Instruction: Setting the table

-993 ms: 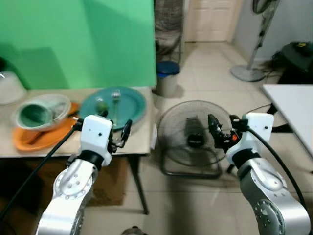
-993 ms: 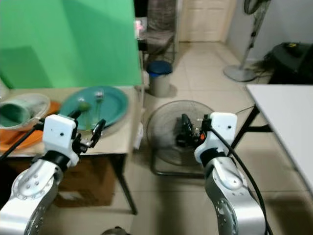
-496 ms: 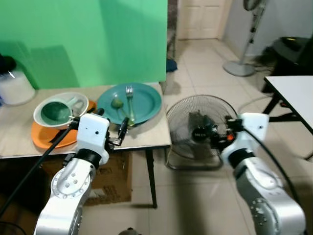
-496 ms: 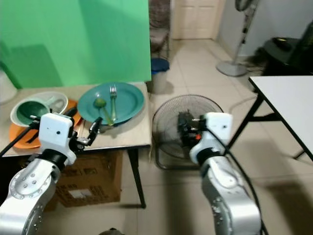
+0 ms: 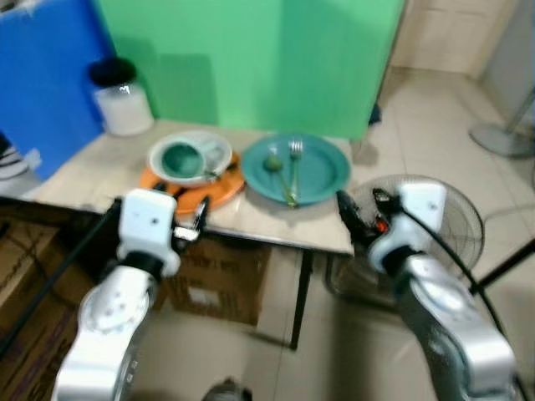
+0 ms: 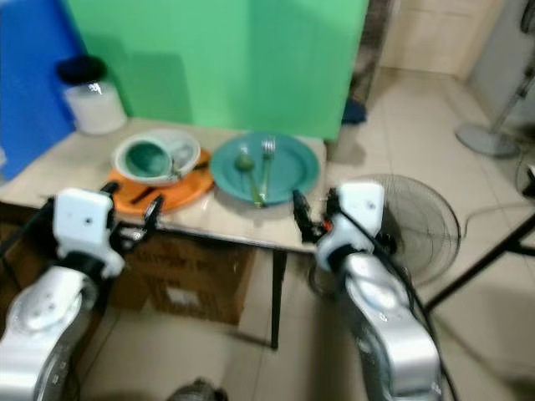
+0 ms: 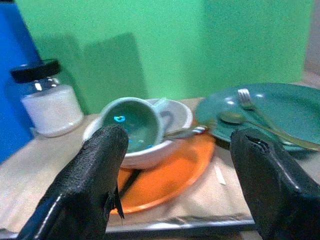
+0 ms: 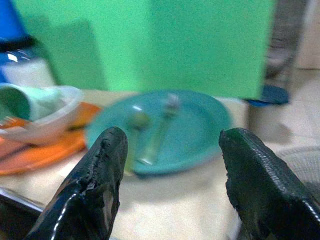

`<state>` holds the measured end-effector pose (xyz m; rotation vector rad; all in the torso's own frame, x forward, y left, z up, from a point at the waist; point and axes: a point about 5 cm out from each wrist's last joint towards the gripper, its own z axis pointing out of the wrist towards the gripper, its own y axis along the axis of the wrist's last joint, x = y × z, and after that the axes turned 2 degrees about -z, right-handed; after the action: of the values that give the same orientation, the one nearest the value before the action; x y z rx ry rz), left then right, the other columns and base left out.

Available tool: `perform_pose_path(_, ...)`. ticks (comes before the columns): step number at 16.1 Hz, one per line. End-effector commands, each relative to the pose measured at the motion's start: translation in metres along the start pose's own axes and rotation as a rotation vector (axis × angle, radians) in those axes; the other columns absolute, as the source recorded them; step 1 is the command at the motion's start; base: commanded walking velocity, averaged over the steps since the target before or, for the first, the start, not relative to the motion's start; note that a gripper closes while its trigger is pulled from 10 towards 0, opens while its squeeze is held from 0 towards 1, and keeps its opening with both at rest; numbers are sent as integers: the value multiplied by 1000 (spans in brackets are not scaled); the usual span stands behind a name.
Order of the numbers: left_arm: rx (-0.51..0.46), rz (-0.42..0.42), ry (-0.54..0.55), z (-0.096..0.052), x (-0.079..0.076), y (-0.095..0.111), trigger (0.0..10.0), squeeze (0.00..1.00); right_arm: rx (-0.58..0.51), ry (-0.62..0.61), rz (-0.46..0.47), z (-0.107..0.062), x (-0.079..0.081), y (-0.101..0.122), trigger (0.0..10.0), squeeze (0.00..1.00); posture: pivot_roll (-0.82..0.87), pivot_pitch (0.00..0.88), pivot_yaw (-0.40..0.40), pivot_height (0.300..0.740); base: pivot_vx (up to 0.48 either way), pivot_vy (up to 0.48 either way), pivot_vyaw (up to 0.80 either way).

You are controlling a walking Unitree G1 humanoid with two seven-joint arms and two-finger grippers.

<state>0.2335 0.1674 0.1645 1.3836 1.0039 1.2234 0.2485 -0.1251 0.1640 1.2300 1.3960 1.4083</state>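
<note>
- Now the whole view has swung toward the table (image 5: 251,225) (a shift of the camera as the robot turns and steps, not of the dishes), and a blue panel (image 5: 42,75) and a white jar with a black lid (image 5: 121,100) have come fully into sight that were at most partly in frame a second ago.
- Left gripper (image 7: 172,175): fingers spread wide, holding nothing; it is raised at the near edge of the table.
- Directly ahead of it lies the orange plate (image 7: 175,170), carrying a white bowl (image 7: 177,117) with a teal cup (image 7: 135,122) tipped on its side inside; a utensil handle (image 7: 185,132) rests on the bowl's rim.
- Right gripper (image 8: 170,165): fingers likewise wide apart and empty, at the table's near edge.
- Straight ahead of it sits the teal plate (image 8: 190,130), with a fork (image 8: 162,125) and a spoon (image 8: 135,130) lying side by side on it.
- Beyond and to the outer side of the right arm, a floor fan (image 5: 456,225) stands on the tiled floor.
- Reading for the task: the approach seems nearly finished, since both stacks now lie just ahead of the open fingers; no dish has yet been lifted, so the setting proper is judged still to begin.
- Caution: eye views are blurred by motion, so fine contact cannot be judged.
</note>
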Motion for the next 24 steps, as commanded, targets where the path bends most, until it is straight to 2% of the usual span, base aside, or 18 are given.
perform_pose_path(1, -14, 7, -17, 2, -3, 5, 10000, 0, 5, -22, -3, -1, -7, 0, 10000, 0, 174, 0, 18, 740, 330, 0, 0)
perform_pose_path(5, -14, 19, -48, 1, -5, 5, 10000, 0, 10, -25, -21, 3, -11, 1, 10000, 0, 176, 0, 20, 740, 322, 0, 0)
perform_pose_path(7, -14, 19, -49, 1, -5, 5, 10000, 0, 6, 36, -63, 6, -6, 4, 10000, 0, 175, 0, 20, 740, 319, 0, 0)
perform_pose_path(9, -15, 21, -53, -1, -7, 6, 10000, 0, 8, 77, -96, 7, 0, 4, 10000, 0, 182, 0, 14, 740, 315, 0, 800)
perform_pose_path(12, -18, 33, -71, -3, -9, 8, 10000, 0, 8, 119, -83, 8, 6, 5, 10000, 0, 189, 0, 7, 740, 316, 0, 800)
perform_pose_path(15, -65, 60, -124, -1, -9, 23, 10000, 0, 3, 164, -64, 22, 18, 16, 10000, 0, 190, 0, 7, 740, 92, 0, 0)
perform_pose_path(17, -72, 78, -154, 1, -9, 27, 10000, 0, 68, 164, -117, 31, 21, 14, 10000, 0, 191, 0, 7, 740, 0, 0, 0)
perform_pose_path(18, -69, 90, -189, 1, -10, 28, 10000, 0, 112, 169, -122, 41, 23, 13, 10000, 0, 190, 0, 7, 740, 0, 0, 0)
perform_pose_path(19, -66, 95, -198, 0, -10, 28, 10000, 0, 125, 170, -118, 44, 23, 13, 10000, 0, 190, 0, 7, 740, 0, 0, 0)
perform_pose_path(20, -53, 95, -247, 0, -11, 28, 10000, 0, 203, 138, -106, 55, 21, 7, 10000, 1000, 193, 0, 2, 740, 0, 0, 0)
perform_pose_path(23, -7, 112, -402, -2, -15, 29, 10000, 0, 392, 57, -132, 76, 14, -5, 10000, 1000, 192, 0, 4, 740, 0, 0, 0)
perform_pose_path(24, 12, 106, -441, -5, -17, 28, 10000, 0, 414, 44, -142, 80, 13, -6, 10000, 1000, 192, 0, 4, 740, 0, 0, 0)
